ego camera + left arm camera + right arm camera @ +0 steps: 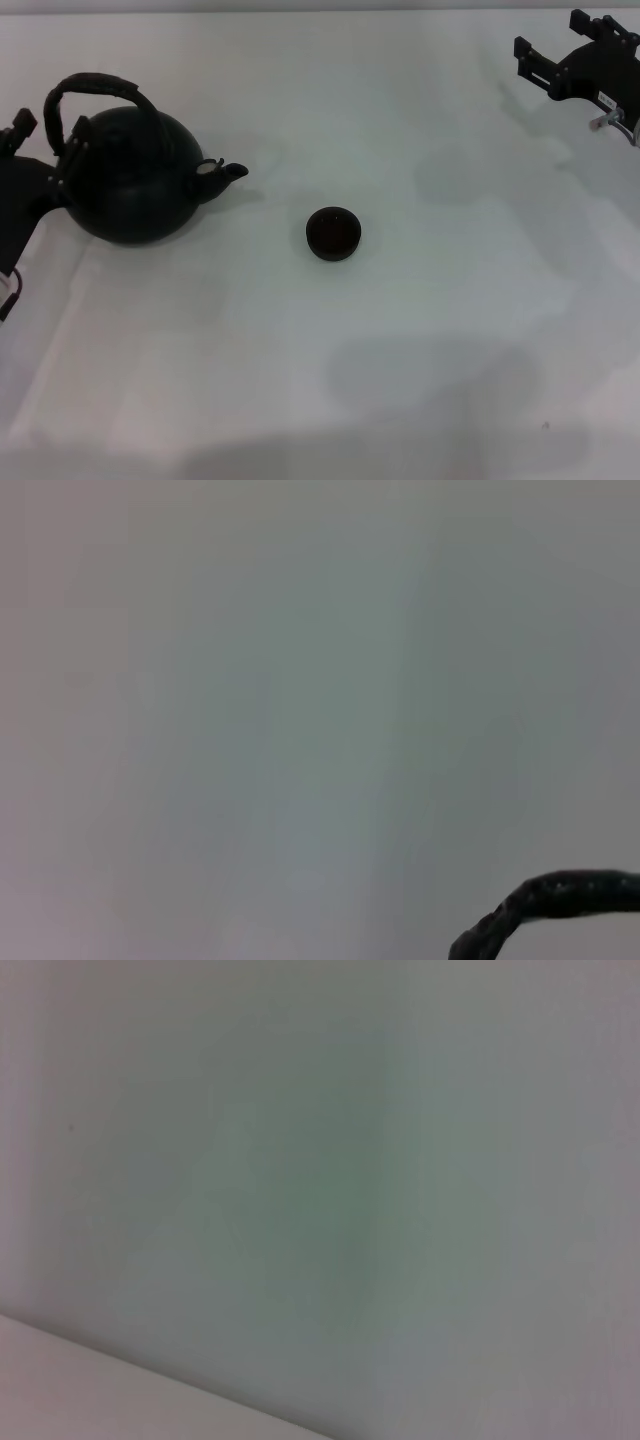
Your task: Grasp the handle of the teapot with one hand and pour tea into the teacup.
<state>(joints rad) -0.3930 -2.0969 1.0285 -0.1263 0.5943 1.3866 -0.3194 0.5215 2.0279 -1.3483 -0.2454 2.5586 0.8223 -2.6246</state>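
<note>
Counter (420,400): white, carries all items. Teapot (130,185) at left, spout pointing right toward teacup; handle (98,85) arched upright on top. Teacup (333,233) at centre, apart from teapot. Left end effector (35,165) beside teapot, grip state indeterminate. Right end effector (580,60) far right, raised, grip indeterminate.

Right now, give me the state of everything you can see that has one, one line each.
teapot: upright on the table, lid on, spout facing the teacup, not tilted.
handle: raised in an arch over the teapot.
teacup: upright, open top, standing apart from the teapot.
left gripper: close beside the teapot, on the side away from the spout.
right gripper: far off at the table's far right, holding nothing.
</note>
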